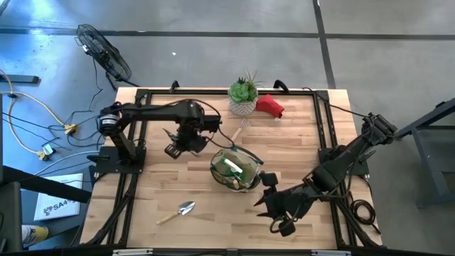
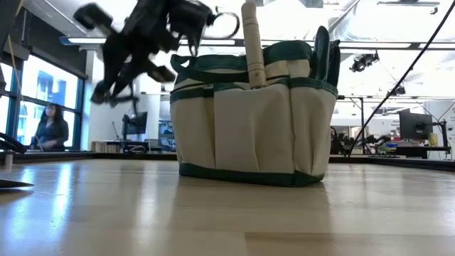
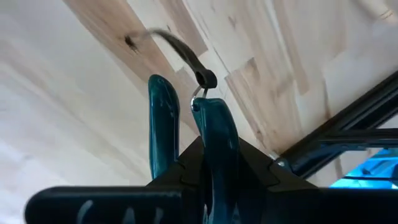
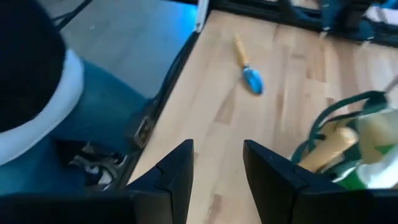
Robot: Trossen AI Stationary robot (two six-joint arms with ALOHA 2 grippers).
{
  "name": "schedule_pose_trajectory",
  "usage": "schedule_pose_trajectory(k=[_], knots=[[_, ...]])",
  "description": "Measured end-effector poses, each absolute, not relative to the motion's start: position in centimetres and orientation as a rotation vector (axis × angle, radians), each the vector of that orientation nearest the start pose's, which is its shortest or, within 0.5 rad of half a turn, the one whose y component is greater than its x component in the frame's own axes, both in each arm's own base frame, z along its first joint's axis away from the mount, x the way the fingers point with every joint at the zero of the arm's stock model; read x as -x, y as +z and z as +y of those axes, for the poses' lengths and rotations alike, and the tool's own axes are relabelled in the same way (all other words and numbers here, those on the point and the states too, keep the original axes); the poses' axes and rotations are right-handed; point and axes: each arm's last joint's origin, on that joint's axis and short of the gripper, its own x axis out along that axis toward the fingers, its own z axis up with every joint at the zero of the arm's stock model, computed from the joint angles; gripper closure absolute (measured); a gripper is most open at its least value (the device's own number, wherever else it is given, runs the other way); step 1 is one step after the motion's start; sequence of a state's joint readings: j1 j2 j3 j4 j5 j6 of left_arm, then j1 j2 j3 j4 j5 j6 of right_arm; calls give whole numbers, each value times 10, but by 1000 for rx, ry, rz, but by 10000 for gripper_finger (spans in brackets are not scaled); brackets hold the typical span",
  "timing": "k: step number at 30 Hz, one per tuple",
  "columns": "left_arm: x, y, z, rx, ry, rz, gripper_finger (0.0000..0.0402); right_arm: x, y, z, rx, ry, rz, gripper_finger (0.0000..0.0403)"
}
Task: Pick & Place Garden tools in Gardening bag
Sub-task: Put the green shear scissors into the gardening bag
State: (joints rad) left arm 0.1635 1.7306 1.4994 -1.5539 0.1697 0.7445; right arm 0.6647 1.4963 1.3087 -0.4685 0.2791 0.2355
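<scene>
So, count time: one gardening bag [image 1: 235,171] mid-table [image 1: 298,142], with one wooden handle [image 2: 251,43] and one dark handle pair poking out the rim. One trowel [image 1: 178,212] lies loose near the front edge, one red soft item [image 1: 270,106] beside the potted plant [image 1: 243,95]. Left gripper [image 1: 186,141] is clamped on pruners [image 3: 208,134] above the table; right gripper [image 1: 277,206] hovers partway open, holding nothing.

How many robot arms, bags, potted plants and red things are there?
Robot arms: 2 (left arm, right arm)
Bags: 1 (gardening bag)
Potted plants: 1 (plant)
Red things: 1 (red soft item)
Total: 5
</scene>
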Motion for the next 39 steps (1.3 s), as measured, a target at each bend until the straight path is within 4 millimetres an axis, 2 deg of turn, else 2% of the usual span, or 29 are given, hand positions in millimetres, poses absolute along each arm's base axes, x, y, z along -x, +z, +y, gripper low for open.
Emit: schedule_pose_trajectory(k=[3, 7, 12, 15, 19, 28, 32, 36, 39], knots=[[-297, 295, 43, -248, -619, 1560, 355, -263, 318, 191, 67, 269, 671, 270], [-302, 331, 39, -228, -676, 1356, 355, -268, 309, 168, 16, 185, 813, 270], [-307, 370, 29, -274, -697, 1166, 352, -271, 306, 157, 139, 205, 838, 270], [-307, 385, 22, -308, -705, 1102, 350, -274, 303, 149, 171, 198, 869, 270], [-307, 390, 18, -326, -705, 1090, 349, -283, 290, 138, 205, 155, 957, 270], [-307, 389, 19, -316, -688, 1098, 347, -308, 263, 127, 233, 195, 1036, 270], [-307, 389, 19, -315, -688, 1098, 347, -309, 265, 125, 228, 164, 1031, 270], [-307, 389, 19, -316, -688, 1097, 351, -310, 279, 134, 255, 166, 960, 270], [-307, 389, 19, -321, -690, 1101, 355, -309, 281, 138, 252, 182, 944, 270]])
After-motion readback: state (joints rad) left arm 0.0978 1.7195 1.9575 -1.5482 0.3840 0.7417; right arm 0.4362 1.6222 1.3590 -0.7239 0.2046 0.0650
